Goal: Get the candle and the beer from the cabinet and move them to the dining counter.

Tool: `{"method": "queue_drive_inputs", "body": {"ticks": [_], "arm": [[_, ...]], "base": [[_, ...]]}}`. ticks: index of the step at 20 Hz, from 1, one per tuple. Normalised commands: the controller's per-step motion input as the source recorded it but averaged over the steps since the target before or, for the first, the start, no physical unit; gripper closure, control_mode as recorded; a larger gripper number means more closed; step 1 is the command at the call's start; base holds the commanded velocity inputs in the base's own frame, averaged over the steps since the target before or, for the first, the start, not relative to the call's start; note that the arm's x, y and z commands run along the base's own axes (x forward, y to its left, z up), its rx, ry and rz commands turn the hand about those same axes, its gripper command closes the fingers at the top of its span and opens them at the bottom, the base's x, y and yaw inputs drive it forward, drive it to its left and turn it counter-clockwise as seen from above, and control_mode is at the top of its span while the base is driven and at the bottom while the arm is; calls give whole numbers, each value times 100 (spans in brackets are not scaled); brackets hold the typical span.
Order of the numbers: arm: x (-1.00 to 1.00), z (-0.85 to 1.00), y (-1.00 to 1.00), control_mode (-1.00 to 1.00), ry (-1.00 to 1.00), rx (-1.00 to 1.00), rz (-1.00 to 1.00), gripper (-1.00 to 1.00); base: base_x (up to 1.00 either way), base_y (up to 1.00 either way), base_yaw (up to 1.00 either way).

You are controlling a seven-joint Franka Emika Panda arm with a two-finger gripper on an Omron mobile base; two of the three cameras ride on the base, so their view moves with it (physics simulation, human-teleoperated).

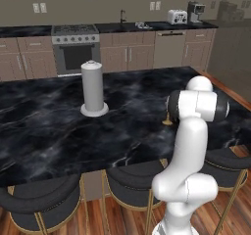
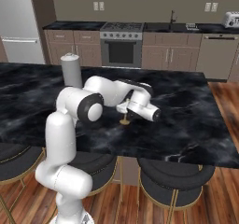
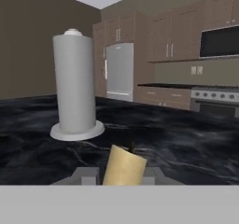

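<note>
Right now we have our gripper point(image 3: 122, 174) closed on the candle point(image 3: 124, 166), whose golden-tan stem stands between the two finger tips point(image 3: 88, 175) in the hand view; in the right base view the candle's round base point(image 2: 124, 122) sits on or just above the dining counter point(image 2: 196, 120), and we cannot tell which. Taking the paper-towel roll point(image 1: 93, 88) as our landmark, the candle is on the same black veined top, well apart from the roll and toward the counter end nearer the wooden floor point(image 2: 224, 92). From the hand, the roll point(image 3: 74, 91) stands upright beyond the candle and to one side. Past the roll, across the room, we see the stove point(image 1: 75, 45), and along that same far wall the toaster point(image 1: 177, 16). Nearer to us than the roll, dark round stools point(image 1: 44, 199) tuck under the counter's edge
</note>
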Motion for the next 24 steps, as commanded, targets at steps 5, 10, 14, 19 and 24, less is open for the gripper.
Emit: {"method": "queue_drive_inputs", "body": {"ticks": [5,10,14,19,24], "arm": [[0,3,23,-100,0,-2,0,100],[0,0,22,-100,0,-3,0,100],[0,0,8,-100,0,-2,0,100],[2,0,0,-100,0,0,0,100],[17,0,0,-100,0,0,0,100]], "base": [[0,0,0],[0,0,0],[0,0,0],[0,0,0],[0,0,0]]}}
